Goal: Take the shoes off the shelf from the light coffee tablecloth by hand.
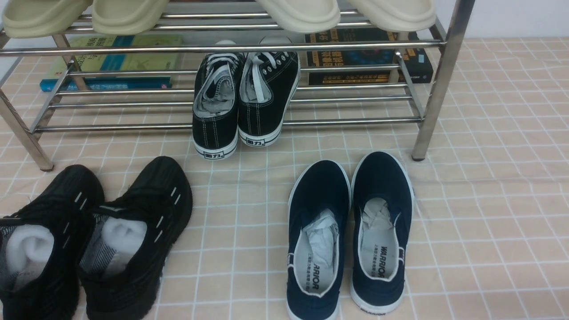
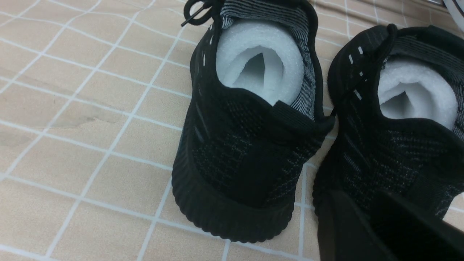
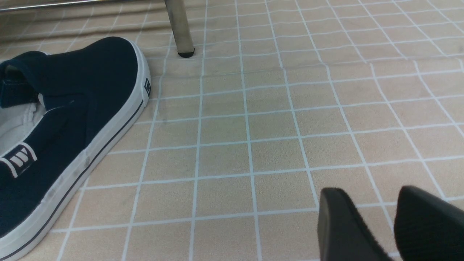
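The shoes, a pair of black knit sneakers with white stuffing, stand side by side on the tablecloth at the front left, before the steel shelf. In the left wrist view my left gripper sits low behind the heel of one sneaker, its dark fingers a little apart; I cannot tell whether they touch it. The other sneaker stands free beside it. My right gripper hangs open over bare cloth. Neither gripper shows in the front view.
Black canvas lace-ups sit on the shelf's lower tier, cream slippers on the upper one, books behind. Navy slip-ons stand on the cloth at front centre; one lies near my right gripper, with a shelf leg beyond.
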{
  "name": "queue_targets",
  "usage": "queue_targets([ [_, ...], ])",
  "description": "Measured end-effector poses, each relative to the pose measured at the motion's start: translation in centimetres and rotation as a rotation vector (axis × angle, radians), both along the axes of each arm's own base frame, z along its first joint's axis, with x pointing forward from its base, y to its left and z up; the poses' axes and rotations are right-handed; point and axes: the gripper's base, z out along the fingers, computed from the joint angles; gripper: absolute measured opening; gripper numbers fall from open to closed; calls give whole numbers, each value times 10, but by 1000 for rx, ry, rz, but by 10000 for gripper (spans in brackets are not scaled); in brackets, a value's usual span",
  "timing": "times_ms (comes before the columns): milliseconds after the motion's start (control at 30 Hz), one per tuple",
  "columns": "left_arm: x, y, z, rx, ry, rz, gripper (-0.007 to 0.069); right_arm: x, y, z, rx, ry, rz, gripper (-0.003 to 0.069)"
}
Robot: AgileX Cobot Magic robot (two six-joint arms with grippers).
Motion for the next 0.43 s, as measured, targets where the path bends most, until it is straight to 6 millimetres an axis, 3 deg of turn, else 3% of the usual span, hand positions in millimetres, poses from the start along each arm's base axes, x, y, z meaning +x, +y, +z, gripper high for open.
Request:
queue_targets([
  [433,0,0,0,0,0,0,169,0,0,0,0,0,0,240],
])
